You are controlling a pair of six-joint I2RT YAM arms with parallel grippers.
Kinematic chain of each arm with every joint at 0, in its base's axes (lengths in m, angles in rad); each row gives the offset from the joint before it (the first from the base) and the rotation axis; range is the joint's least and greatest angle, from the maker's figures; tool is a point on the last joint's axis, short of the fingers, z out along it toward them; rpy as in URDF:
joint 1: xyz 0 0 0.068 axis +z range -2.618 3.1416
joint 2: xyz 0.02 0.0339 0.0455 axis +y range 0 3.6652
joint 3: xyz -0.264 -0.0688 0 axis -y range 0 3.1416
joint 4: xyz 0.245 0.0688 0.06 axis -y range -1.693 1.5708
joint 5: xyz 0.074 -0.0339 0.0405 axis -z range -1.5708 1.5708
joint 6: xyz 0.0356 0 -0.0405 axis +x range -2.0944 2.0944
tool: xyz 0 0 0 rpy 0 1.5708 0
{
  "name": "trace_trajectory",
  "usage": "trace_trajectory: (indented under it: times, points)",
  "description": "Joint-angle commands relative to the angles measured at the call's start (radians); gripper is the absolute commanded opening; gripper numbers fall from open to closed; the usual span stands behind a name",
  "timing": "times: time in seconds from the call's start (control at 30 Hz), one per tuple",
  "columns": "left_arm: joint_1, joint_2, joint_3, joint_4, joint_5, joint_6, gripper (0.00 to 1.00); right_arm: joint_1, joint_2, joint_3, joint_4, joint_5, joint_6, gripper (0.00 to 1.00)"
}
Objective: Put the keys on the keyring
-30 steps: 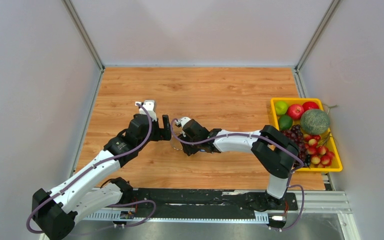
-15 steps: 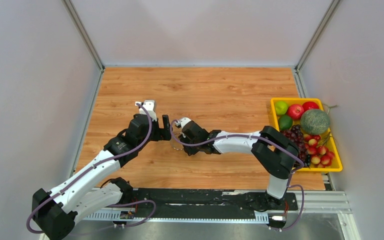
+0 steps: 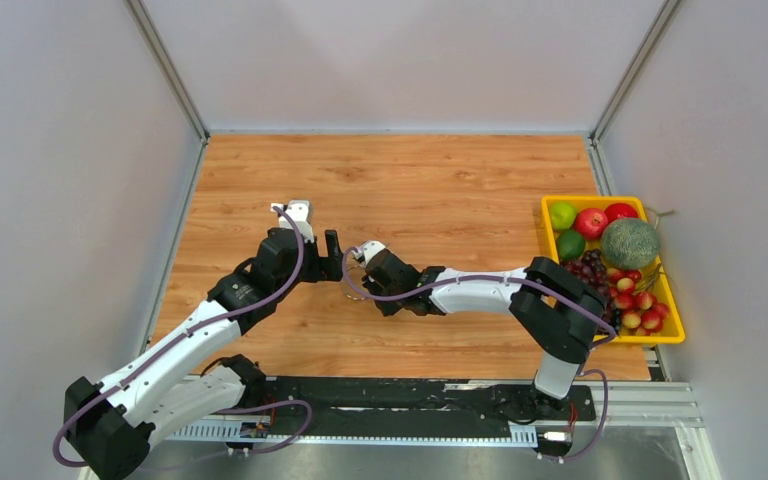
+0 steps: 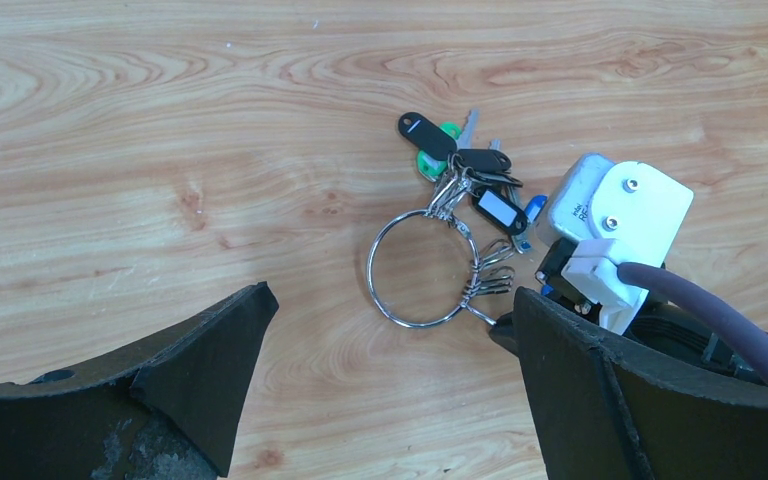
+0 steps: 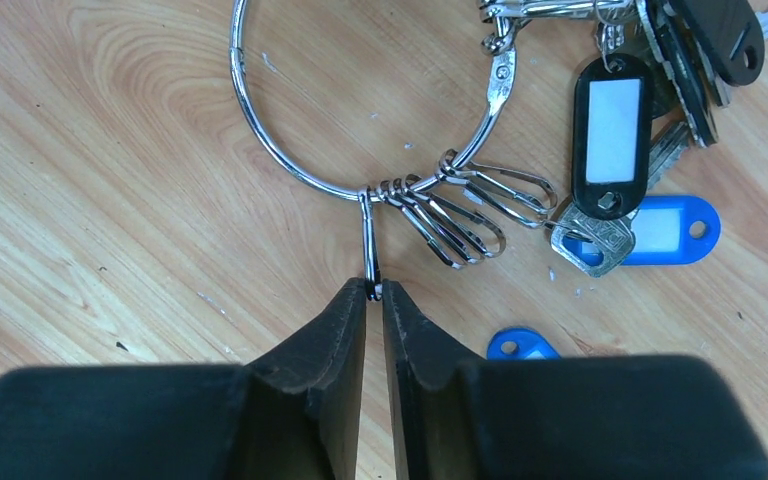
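Observation:
The keyring (image 4: 369, 262), a round silver wire ring, lies flat on the wooden table. Keys with black (image 4: 426, 135), green (image 4: 428, 166) and blue tags hang from it on small clips. In the right wrist view the keyring (image 5: 232, 55) carries a black tag with a white label (image 5: 613, 135), a silver key (image 5: 592, 242) and a blue tag (image 5: 672, 230). My right gripper (image 5: 374, 290) is slightly open around a thin wire clip (image 5: 368, 235) hanging from the ring. My left gripper (image 4: 390, 300) is open, its fingers well above the table.
A second blue tag (image 5: 522, 345) lies by my right fingers, partly hidden. A yellow tray (image 3: 548, 203) of fruit stands at the table's right edge. Grey walls enclose the table on three sides. Both grippers meet mid-table (image 3: 345, 268).
My right gripper has shifted slightly toward the near side, not yet closed on the clip. The left arm has not moved.

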Motion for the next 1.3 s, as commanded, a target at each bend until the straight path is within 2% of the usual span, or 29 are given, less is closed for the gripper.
trace_trajectory:
  times: [0.0,0.6,0.73,1.0,1.27]
  points:
    - [0.005,-0.007,0.01,0.016,0.016,0.011,1.0,0.008,0.002,-0.02,-0.048,0.028,0.011,0.19]
    - [0.005,-0.011,0.005,0.008,0.018,0.006,1.0,0.013,0.048,0.019,-0.015,0.017,-0.017,0.22]
    - [0.005,-0.012,0.002,0.009,0.019,0.004,1.0,0.012,0.047,0.012,-0.01,0.022,-0.019,0.19]
    - [0.005,-0.018,0.002,0.002,0.021,0.003,1.0,0.024,0.036,0.007,0.011,0.024,-0.05,0.0]
    - [0.005,-0.051,0.013,-0.001,0.047,0.0,1.0,0.039,-0.11,-0.057,0.01,-0.02,-0.1,0.0]
